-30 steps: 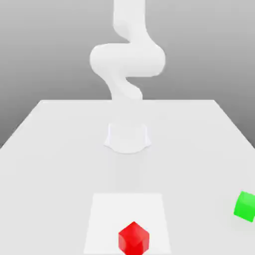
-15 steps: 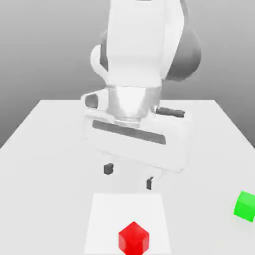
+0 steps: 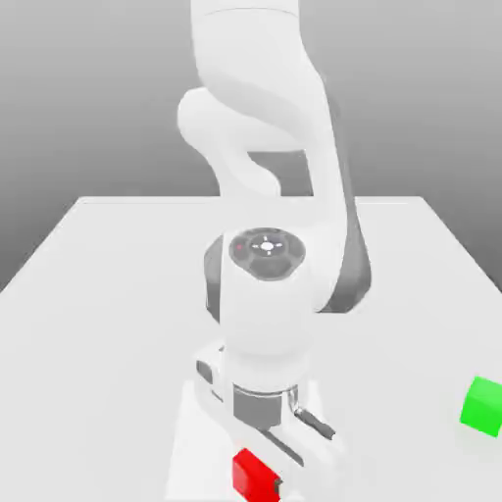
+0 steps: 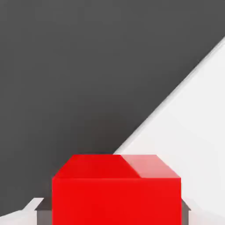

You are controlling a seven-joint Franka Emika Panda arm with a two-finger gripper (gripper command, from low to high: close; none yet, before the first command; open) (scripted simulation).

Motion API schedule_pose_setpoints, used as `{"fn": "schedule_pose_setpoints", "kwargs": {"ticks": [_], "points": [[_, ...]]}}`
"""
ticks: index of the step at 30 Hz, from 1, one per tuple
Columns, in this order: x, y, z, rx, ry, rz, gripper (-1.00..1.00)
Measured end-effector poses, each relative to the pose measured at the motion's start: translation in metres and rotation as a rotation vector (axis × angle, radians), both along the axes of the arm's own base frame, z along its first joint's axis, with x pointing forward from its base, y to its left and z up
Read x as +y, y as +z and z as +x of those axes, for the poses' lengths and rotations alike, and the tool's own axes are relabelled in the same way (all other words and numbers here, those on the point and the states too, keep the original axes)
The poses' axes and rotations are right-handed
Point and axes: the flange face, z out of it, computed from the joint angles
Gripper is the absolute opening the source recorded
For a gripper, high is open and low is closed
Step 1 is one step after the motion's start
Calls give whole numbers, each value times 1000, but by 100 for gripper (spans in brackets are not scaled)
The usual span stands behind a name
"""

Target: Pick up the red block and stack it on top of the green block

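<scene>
The gripper (image 4: 116,216) is clamped on the red block (image 3: 255,476), over the near part of the pale patch (image 3: 190,456); the hand hides some of both. The frame crops the green block (image 3: 482,406), toward the white table's (image 3: 108,314) edge at the exterior view's right. Past the far edge, plain grey background (image 3: 88,98).

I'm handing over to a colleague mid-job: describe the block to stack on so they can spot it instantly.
Start from the big pale tabletop beneath the white robot arm. At the exterior view's right edge, away from the arm, sits a small bright green block. Its green sets it apart from the red block at the end effector.
</scene>
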Motion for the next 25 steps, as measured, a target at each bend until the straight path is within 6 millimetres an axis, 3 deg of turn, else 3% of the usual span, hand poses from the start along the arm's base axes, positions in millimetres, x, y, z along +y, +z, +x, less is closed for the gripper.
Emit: {"fn": "schedule_pose_setpoints", "kwargs": {"ticks": [2, 6, 7, 12, 16, 18, 19, 21, 22, 25], "points": [[0, 1, 0, 1, 0, 0, -100], [0, 47, 0, 2, 0, -1, -100], [8, 57, 0, 2, 19, 0, -100], [133, 77, -24, 3, 343, 7, -100], [234, 90, -72, 2, 628, 5, -100], [284, 83, -103, 1, 779, 1, -100], [299, 73, -112, 0, 822, 0, -100], [309, 48, -120, 0, 856, -1, -100], [311, 39, -122, 1, 862, -1, 100], [311, 39, -122, 1, 862, -1, 100]]}}
